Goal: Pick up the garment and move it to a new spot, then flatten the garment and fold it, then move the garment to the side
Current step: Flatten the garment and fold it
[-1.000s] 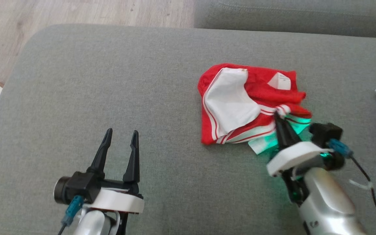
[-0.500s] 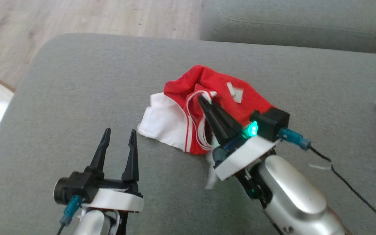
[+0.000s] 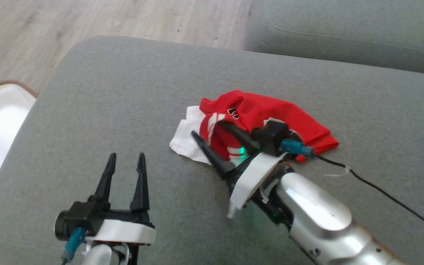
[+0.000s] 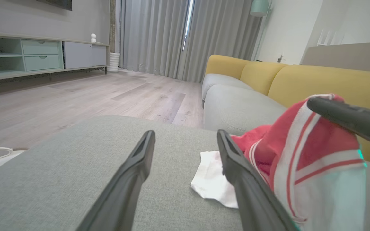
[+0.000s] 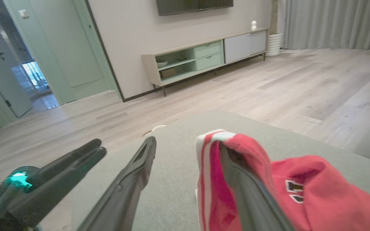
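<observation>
the red garment point(image 3: 271, 117), striped in white with a white lining showing at its left edge, is seen lying crumpled near the middle of the grey sofa cushion point(image 3: 123, 92), slightly to the right. a striped hem is draped over one finger point(image 5: 252, 199) of the right gripper point(image 3: 207, 129), whose jaws are spread wide, so nothing is pinched, though the cloth is caught on that finger. the left gripper point(image 3: 126, 155) is held at the near left, its jaws likewise spread and empty, apart from the cloth. beyond the far edge of the cushion, wooden floor point(image 3: 87, 18) is visible. the move to a new spot is judged to be about complete; flattening, folding and shifting the garment aside are all left to be done.
</observation>
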Robot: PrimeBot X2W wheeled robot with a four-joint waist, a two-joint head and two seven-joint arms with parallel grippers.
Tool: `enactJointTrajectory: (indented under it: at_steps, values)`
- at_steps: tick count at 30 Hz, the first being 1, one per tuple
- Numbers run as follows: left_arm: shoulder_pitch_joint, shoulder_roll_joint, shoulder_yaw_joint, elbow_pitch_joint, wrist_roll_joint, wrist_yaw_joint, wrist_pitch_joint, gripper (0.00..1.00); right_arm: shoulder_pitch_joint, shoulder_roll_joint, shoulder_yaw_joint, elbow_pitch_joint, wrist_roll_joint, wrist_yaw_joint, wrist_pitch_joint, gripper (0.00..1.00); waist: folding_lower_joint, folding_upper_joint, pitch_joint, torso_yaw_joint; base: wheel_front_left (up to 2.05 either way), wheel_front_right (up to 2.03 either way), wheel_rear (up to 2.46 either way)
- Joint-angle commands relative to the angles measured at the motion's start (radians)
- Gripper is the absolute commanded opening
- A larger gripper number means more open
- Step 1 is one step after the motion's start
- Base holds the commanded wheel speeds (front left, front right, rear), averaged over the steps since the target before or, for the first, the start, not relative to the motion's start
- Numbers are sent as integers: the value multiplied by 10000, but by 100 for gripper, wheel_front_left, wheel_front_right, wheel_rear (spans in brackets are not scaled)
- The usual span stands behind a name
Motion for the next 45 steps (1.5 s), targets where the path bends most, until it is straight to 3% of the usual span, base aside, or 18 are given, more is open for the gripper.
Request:
enactJointTrajectory:
  at_steps: [1,11,24,29,35,45]
  values:
    - [-285,-28,429,-366,110,17,-93,100,-217,149,-192,-213,-128,65,-179,100,-1,-1,-1,-194,0,0,0]
    - [-350,-100,559,-526,182,-53,-93,100,587,149,-1383,-728,-1909,65,14,100,-1,-1,-233,-1381,0,0,0]
    - [-292,-132,632,-704,251,-59,-93,100,3016,149,-4080,-3302,-3532,65,99,100,-1,-1,-507,-2288,0,0,0]
    - [-263,-137,615,-761,314,-99,-93,100,3883,149,-5310,-4167,-3960,65,-410,100,-1,-1,-478,-2461,0,0,0]
    - [-127,-140,563,-701,389,-181,-93,100,4730,149,-6372,-4295,-4270,65,-1186,100,-1,-1,-476,-2523,0,0,0]
    - [-101,-142,369,-627,447,-252,-93,100,5086,149,-6560,-3813,-3985,65,-1612,100,-1,-1,-325,-2315,0,0,0]
